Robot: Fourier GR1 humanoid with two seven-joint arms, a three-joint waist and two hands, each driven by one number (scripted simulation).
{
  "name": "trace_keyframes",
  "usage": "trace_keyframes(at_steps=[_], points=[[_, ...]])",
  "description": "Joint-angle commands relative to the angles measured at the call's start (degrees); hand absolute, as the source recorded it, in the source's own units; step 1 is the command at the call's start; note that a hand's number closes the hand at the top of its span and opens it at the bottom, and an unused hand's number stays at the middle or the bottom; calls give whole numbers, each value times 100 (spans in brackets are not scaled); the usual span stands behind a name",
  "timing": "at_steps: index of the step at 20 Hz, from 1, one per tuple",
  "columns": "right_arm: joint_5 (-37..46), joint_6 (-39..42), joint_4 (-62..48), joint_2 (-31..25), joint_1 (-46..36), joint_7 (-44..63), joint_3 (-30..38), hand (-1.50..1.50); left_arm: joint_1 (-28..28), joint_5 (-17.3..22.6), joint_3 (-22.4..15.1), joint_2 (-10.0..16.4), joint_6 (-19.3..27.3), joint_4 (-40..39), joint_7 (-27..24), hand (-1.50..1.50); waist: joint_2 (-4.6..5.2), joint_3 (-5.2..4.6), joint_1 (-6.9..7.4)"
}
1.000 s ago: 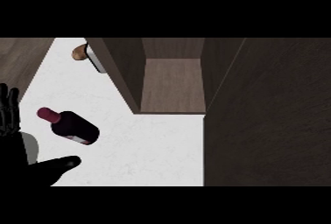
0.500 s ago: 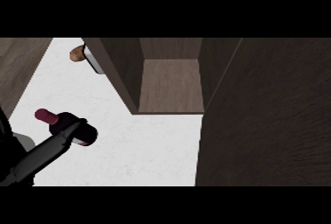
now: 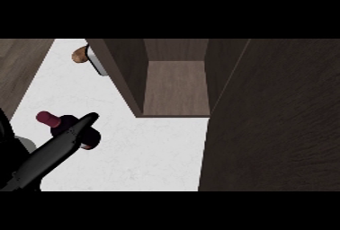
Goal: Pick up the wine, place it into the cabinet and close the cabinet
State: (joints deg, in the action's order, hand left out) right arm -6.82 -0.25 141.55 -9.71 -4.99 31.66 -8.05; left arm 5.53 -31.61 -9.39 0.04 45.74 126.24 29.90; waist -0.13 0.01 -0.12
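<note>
The wine bottle lies on the white counter at the left, its crimson cap pointing up-left and its dark body partly hidden. My left hand stretches in from the lower left with straight fingers laid across the bottle's body, not curled round it. To the bottle's upper right, the cabinet stands open and its wooden shelf is bare. My right hand is not in view.
The cabinet's open door is a large dark panel filling the right side. Its left wall juts toward the bottle. A brown object and a pale item sit behind that wall at the top left.
My left hand has reached farther up and right and now lies over the bottle's body. The view has hardly drifted, so the bottle and cabinet sit in about the same place.
</note>
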Motion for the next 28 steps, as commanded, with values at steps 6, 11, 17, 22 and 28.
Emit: trace_keyframes(at_steps=[6, 11, 17, 22, 28], points=[[-140, -503, 820, -114, -1003, 1549, 267, -150, 673, -986, -5, -3, -40, -177, 1266, -150, -2, -2, -12], [-224, -656, 1019, -255, -1444, 2181, 522, -150, 893, -961, 434, -2, -353, 30, 1632, -150, -12, -1, -18], [-479, -635, 1207, -330, -1589, 2476, 748, -150, 669, 87, 948, 255, 20, -480, 687, -150, -6, -11, -62], [-193, -762, 681, -368, -2349, 2649, 706, -150, 680, -9, 953, 68, 271, -842, 372, -150, 0, -8, -16], [-298, -720, 914, -336, -2191, 2745, 737, -150, 213, 510, 1027, 92, 298, -1113, -223, -150, 0, -6, -26]])
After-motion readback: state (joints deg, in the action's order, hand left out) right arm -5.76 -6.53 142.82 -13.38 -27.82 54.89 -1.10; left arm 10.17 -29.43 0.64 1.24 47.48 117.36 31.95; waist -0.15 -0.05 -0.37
